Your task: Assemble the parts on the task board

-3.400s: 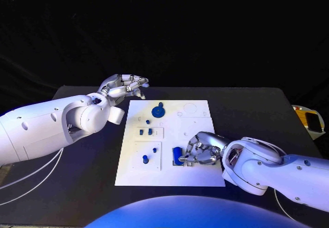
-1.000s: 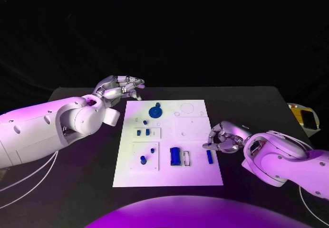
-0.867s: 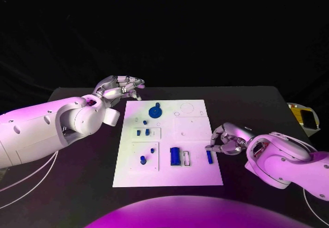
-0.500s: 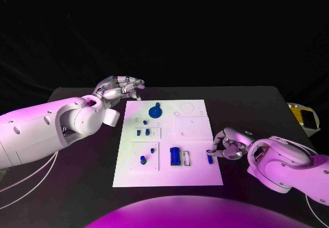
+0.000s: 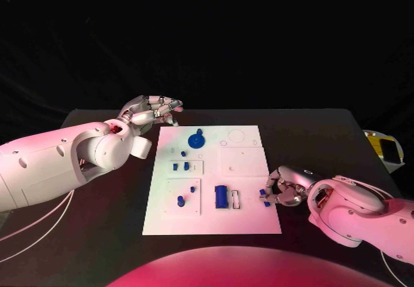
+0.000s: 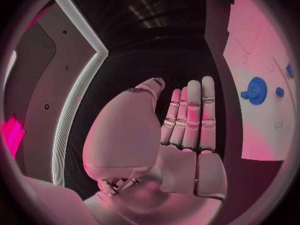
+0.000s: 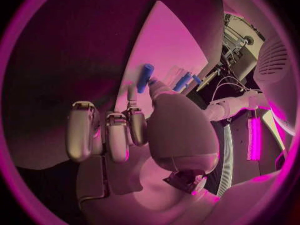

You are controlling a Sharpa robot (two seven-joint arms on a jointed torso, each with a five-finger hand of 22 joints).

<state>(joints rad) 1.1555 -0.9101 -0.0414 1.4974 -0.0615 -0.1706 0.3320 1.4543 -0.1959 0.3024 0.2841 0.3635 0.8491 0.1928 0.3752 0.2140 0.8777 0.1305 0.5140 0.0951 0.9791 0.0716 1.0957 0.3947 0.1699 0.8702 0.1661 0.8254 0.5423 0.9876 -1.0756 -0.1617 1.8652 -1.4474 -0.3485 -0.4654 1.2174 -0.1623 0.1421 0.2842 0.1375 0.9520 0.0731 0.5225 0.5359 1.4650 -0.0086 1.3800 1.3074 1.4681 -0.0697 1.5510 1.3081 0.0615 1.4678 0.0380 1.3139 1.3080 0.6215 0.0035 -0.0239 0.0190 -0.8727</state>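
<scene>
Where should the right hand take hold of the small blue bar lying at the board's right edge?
Pinch the small blue bar across its long sides, mid-length, from above. It appears to lie flat on the white task board, beside the right hand.

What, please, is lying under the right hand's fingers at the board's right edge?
A small blue bar-shaped part lies on the task board at the right hand; its middle is covered by the fingers. Actual grip cannot be judged.
</scene>
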